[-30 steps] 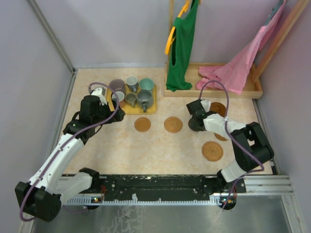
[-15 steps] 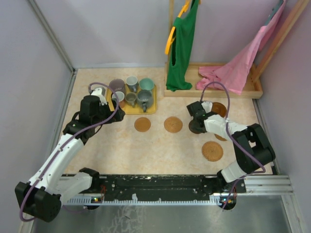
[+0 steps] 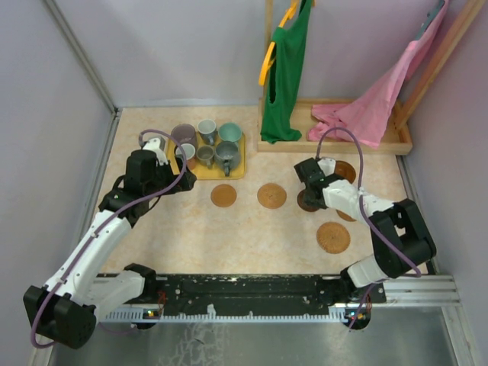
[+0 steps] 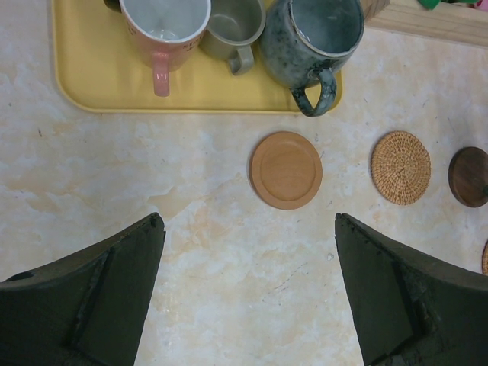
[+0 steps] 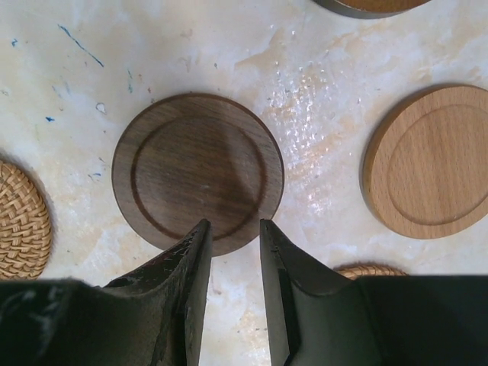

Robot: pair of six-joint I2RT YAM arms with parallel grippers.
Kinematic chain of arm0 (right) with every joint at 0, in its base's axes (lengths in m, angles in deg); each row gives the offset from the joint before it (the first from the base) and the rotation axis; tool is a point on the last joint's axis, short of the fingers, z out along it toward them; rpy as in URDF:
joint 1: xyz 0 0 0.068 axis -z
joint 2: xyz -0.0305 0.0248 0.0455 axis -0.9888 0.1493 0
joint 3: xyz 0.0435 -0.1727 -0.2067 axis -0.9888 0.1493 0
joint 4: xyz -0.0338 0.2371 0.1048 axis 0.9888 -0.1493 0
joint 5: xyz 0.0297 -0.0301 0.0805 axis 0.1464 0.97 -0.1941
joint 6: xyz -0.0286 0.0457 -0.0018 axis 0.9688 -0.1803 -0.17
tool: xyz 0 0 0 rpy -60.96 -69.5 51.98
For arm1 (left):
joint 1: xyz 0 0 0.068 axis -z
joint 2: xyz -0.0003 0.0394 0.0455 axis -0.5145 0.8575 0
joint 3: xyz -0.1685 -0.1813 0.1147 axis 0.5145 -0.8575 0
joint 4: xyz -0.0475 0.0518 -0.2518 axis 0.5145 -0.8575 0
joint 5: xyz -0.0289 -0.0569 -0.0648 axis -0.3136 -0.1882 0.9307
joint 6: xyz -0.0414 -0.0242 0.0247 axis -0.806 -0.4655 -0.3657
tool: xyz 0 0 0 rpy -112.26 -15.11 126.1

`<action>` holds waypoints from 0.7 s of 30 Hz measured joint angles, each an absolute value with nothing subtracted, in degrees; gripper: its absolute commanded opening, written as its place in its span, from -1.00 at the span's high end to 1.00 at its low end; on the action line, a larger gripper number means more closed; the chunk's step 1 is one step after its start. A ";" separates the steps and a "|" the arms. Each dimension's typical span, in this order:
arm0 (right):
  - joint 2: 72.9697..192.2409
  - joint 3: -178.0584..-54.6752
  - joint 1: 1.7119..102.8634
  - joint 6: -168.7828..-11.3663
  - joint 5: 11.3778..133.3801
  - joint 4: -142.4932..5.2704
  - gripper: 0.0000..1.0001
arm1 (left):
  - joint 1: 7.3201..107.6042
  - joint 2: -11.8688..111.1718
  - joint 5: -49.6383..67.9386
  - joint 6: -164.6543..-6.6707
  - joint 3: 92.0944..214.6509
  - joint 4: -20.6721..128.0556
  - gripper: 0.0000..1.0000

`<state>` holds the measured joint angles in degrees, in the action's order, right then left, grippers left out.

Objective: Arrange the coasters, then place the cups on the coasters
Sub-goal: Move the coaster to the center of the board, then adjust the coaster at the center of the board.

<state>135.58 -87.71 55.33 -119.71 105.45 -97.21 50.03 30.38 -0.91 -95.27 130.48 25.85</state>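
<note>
Several coasters lie on the table: a tan one [image 3: 223,195], a woven one [image 3: 271,196], a dark wooden one [image 3: 307,203] and a woven one [image 3: 333,237]. In the right wrist view my right gripper [image 5: 232,225] hovers over the near edge of the flat-lying dark coaster [image 5: 198,171], jaws slightly apart, nothing between them. A light wooden coaster [image 5: 431,171] lies to its right. The cups [image 3: 207,145] stand on the yellow tray [image 3: 229,174]. My left gripper [image 4: 248,221] is wide open over bare table, below the tray [image 4: 91,84] and left of the tan coaster [image 4: 286,169].
A wooden rack base [image 3: 400,141] at the back carries a green garment [image 3: 286,76] and a pink one [image 3: 374,107]. Two more coasters [image 3: 343,169] lie behind and right of the right gripper. Walls close in both sides.
The right gripper's jaws have parted slightly and its wrist has shifted a little right; the dark coaster lies flat under the tips. The left arm has not moved.
</note>
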 measured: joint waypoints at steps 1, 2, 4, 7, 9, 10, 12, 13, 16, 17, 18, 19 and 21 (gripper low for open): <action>135.62 -87.71 55.33 -119.55 105.45 -96.99 0.34 | 50.03 30.38 -0.89 -95.27 130.46 25.85 -0.94; 135.73 -87.71 55.33 -119.42 105.45 -96.73 0.34 | 50.03 30.36 -0.85 -95.27 130.44 25.85 -0.94; 136.69 -87.80 55.33 -119.23 105.47 -96.07 0.34 | 50.03 30.36 -0.72 -95.27 130.33 25.85 -0.94; 139.29 -88.48 55.33 -118.83 105.43 -95.59 0.34 | 50.03 30.21 -0.70 -95.25 130.11 25.76 -0.94; 140.25 -89.48 55.31 -118.39 105.38 -94.56 0.34 | 50.03 30.06 -0.70 -95.25 130.11 25.79 -0.94; 140.67 -89.81 55.31 -118.31 105.34 -94.06 0.34 | 50.03 29.90 -0.72 -95.25 130.11 25.74 -0.94; 141.87 -90.56 55.33 -117.96 105.25 -93.25 0.34 | 50.03 29.60 -0.72 -95.25 130.11 25.74 -0.94; 142.46 -91.12 55.33 -117.78 105.28 -92.86 0.34 | 50.03 29.47 -0.74 -95.25 130.11 25.72 -0.94; 143.90 -92.28 55.68 -117.46 105.01 -91.41 0.34 | 50.03 29.38 -0.76 -95.25 130.11 25.65 -0.94; 144.32 -92.65 55.83 -117.30 104.88 -90.98 0.34 | 50.03 29.38 -0.76 -95.25 130.11 25.61 -0.94; 144.84 -93.03 56.07 -117.21 104.75 -90.61 0.34 | 50.03 29.38 -0.78 -95.25 130.11 25.59 -0.94; 145.50 -93.57 56.27 -117.00 104.75 -90.15 0.34 | 50.03 29.38 -0.78 -95.25 130.11 25.55 -0.95; 146.81 -94.91 56.86 -116.54 104.77 -89.58 0.34 | 50.03 29.36 -0.81 -95.25 130.11 25.48 -0.95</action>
<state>146.81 -94.91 56.86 -116.54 104.77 -89.58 50.03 29.36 -0.81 -95.25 130.11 25.48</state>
